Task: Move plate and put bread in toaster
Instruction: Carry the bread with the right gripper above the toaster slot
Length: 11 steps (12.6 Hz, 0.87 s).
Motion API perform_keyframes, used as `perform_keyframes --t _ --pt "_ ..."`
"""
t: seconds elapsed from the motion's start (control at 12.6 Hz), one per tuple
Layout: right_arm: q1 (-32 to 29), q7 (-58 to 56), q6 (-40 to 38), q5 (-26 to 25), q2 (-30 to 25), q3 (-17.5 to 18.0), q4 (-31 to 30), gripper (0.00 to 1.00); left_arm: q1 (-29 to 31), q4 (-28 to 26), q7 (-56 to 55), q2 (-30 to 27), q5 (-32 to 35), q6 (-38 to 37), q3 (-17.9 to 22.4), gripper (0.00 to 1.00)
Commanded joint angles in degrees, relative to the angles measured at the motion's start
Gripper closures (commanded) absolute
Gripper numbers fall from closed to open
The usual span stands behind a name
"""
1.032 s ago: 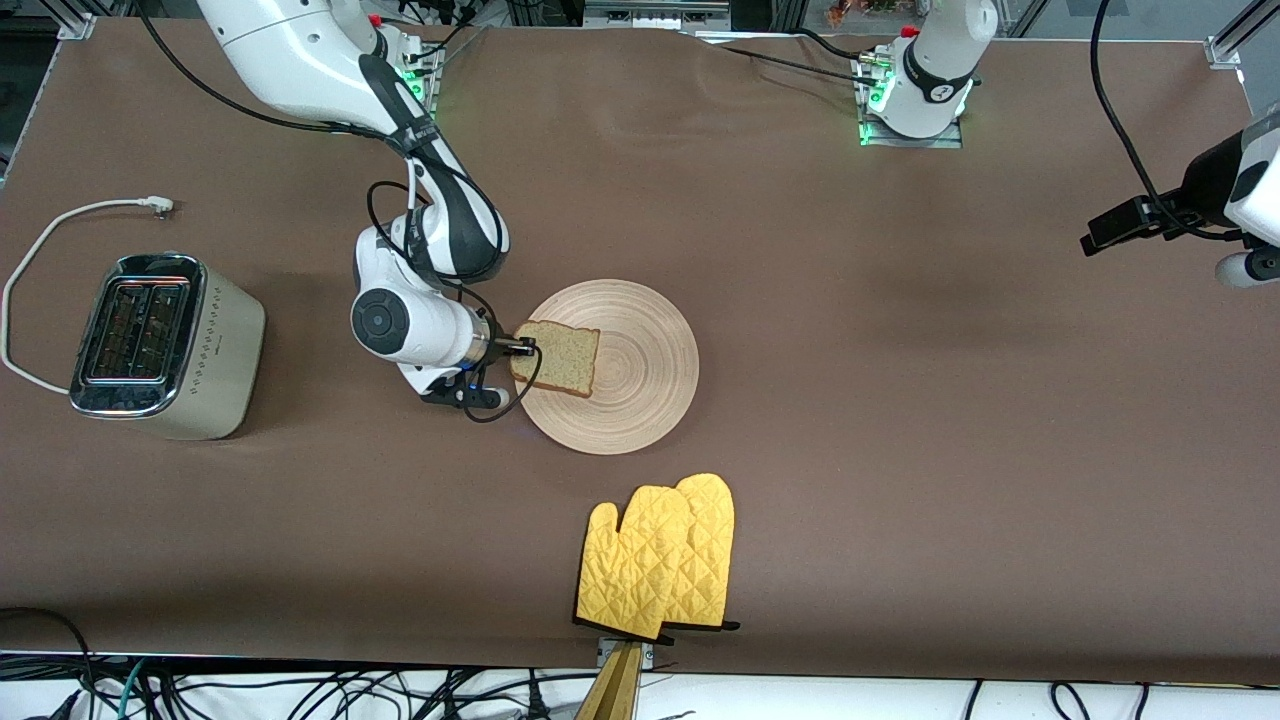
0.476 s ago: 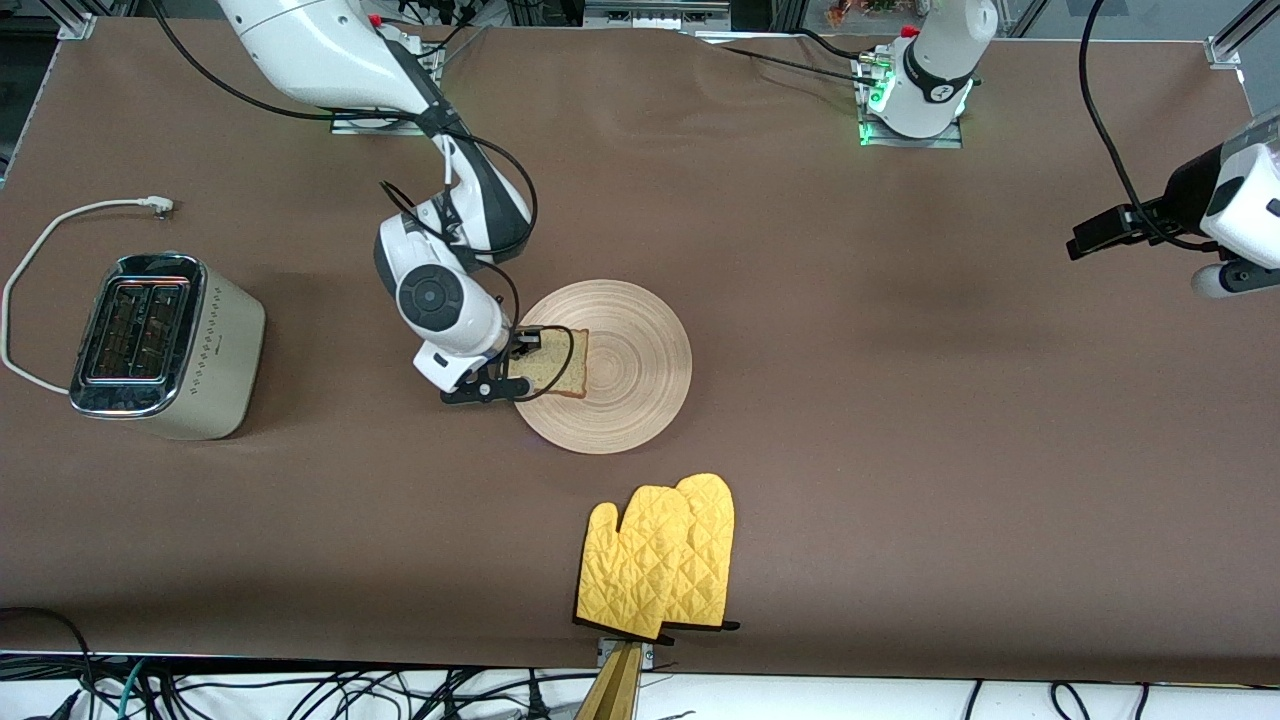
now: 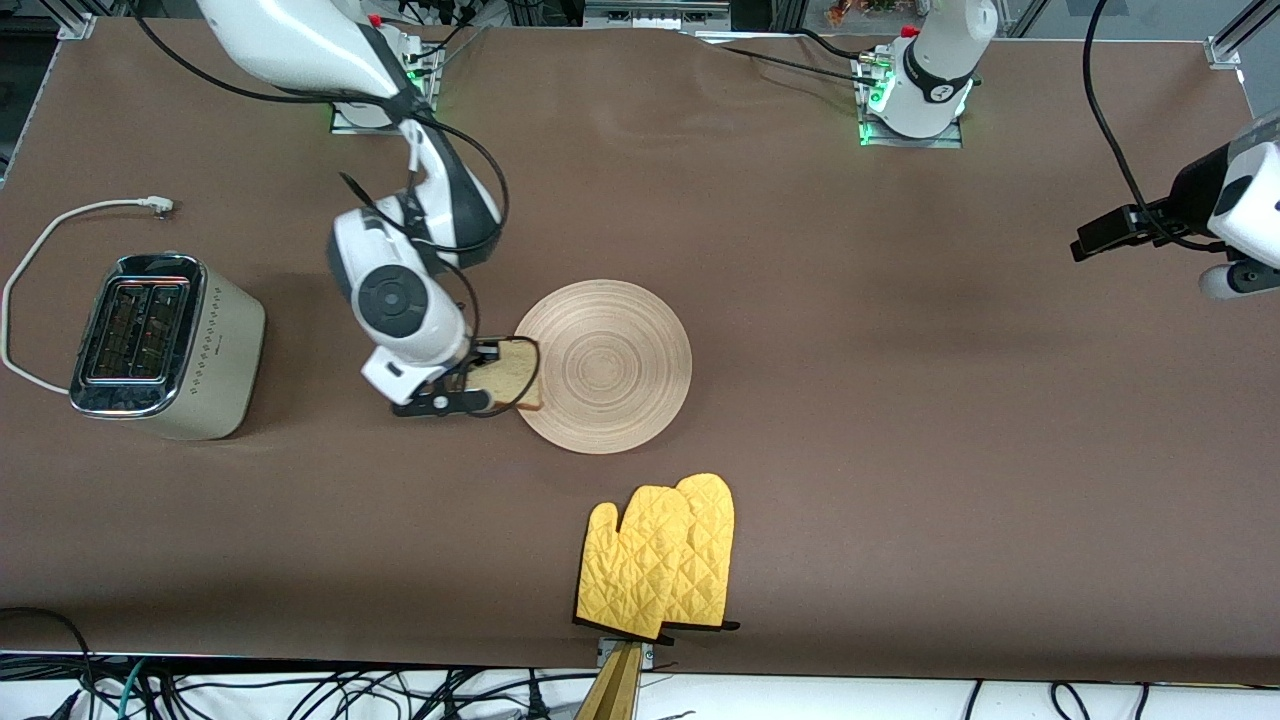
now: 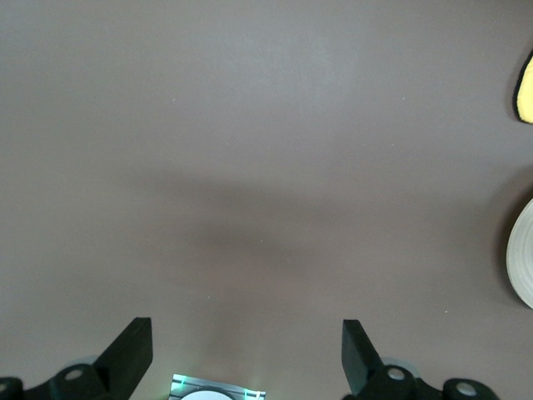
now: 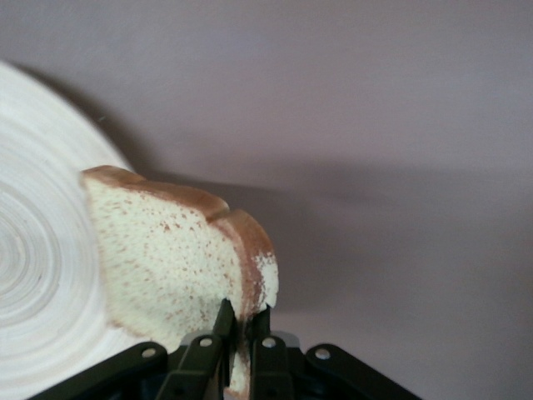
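My right gripper is shut on the bread, a speckled slice with a brown crust. It holds the slice tilted, broad face up, above the rim of the plate on the toaster's side. In the right wrist view both fingers pinch the crust of the bread, with the plate below. The cream toaster stands toward the right arm's end of the table, its slots facing up. My left gripper is open and holds nothing, high over bare table at the left arm's end.
A yellow oven mitt lies nearer the front camera than the plate. The toaster's white cord loops toward the table end. In the left wrist view, the mitt and the plate's rim show at the frame's edge.
My right gripper has lifted the bread off the plate and carried it toward the toaster's end. The left arm has hardly moved.
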Motion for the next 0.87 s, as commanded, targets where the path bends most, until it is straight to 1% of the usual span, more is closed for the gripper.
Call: perform_keyframes --t 0.0,0.16,0.32,0.4,0.48,0.56,0.71,0.79 --pt "0.0 -1.4 -12.6 -0.7 -1.1 -4.2 9.7 1.00 0.1 2.2 0.6 1.5 0.0 -1.2 -0.2 0.00" --pt "0.0 -7.7 -21.1 -0.7 -1.3 -10.2 14.9 1.00 0.0 2.3 0.6 1.8 0.8 -1.1 -0.2 0.00" --pt "0.0 -12.7 -28.6 -0.7 -1.7 -17.6 18.7 1.00 -0.1 2.5 1.4 1.8 1.8 -1.0 -0.2 0.00" --pt "0.1 -16.7 -30.3 -0.8 -1.7 -22.3 19.1 1.00 0.4 2.7 3.5 1.8 1.8 -1.0 -0.1 0.00" --pt "0.2 -21.7 -30.6 -0.9 -1.7 -26.7 19.2 1.00 0.6 4.1 7.1 1.8 1.9 -1.0 0.1 0.00" --pt "0.2 -25.6 -30.6 -1.1 -1.7 -30.3 19.1 1.00 0.7 4.8 10.5 1.9 1.8 -1.1 0.2 0.00" --pt "0.0 -31.7 -30.4 -2.2 -1.3 -35.8 19.1 1.00 1.8 4.9 11.3 2.1 1.2 -1.1 0.3 0.00" --pt "-0.3 -33.7 -30.2 -3.6 -1.0 -37.3 19.0 1.00 2.0 5.0 10.9 2.1 1.2 -1.1 0.3 0.00"
